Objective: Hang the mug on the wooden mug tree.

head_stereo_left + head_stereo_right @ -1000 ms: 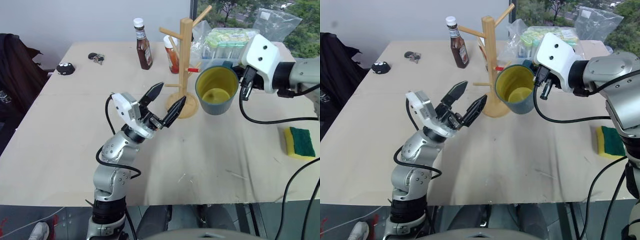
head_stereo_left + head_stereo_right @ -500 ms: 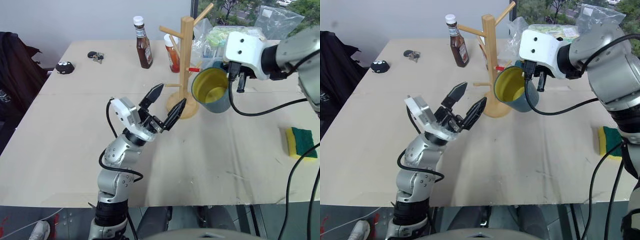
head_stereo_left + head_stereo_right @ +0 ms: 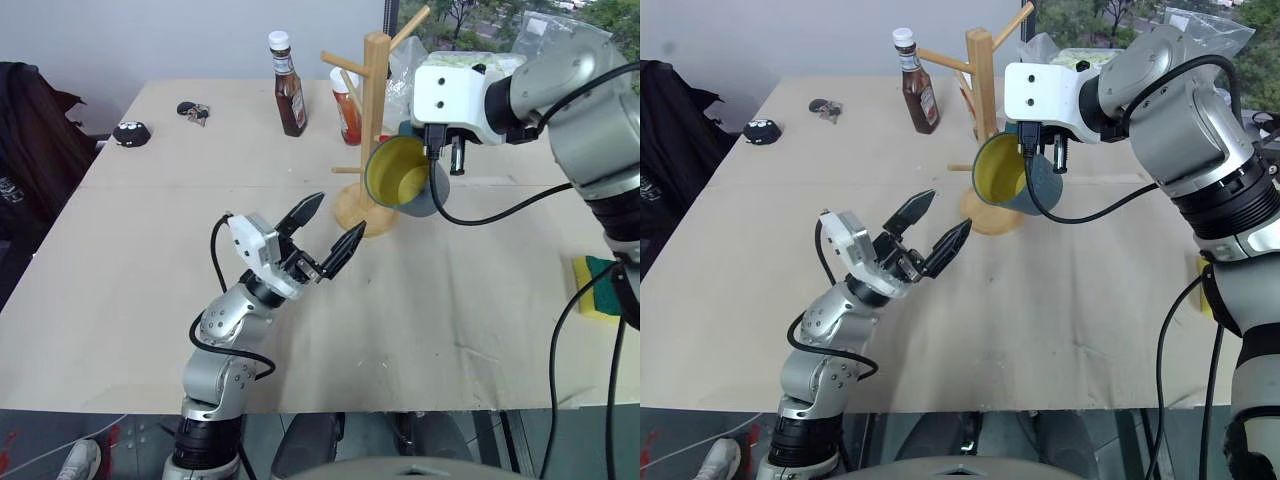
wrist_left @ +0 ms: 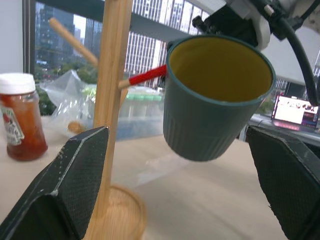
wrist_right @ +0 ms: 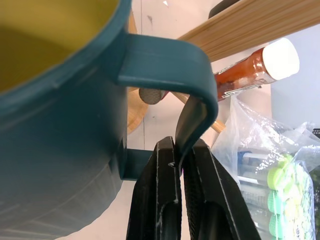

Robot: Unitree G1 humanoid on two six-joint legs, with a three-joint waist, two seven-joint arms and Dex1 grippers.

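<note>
Lighting: bright, even daylight, with the window point(image 3: 500, 15) behind the table point(image 3: 150, 260) as a visible source; shadows on the tabletop soft and faint, no strong glare on the pale wood. Head views: sharp across the table, straight edges bowing slightly toward the frame borders. Wrist views: the left gripper's fingers point(image 4: 70, 185) large, dark and soft-edged, the city behind the glass point(image 4: 145, 45) hazy and bright, the bag of goods point(image 5: 270, 200) past the mug point(image 5: 60, 125) out of focus.
</note>
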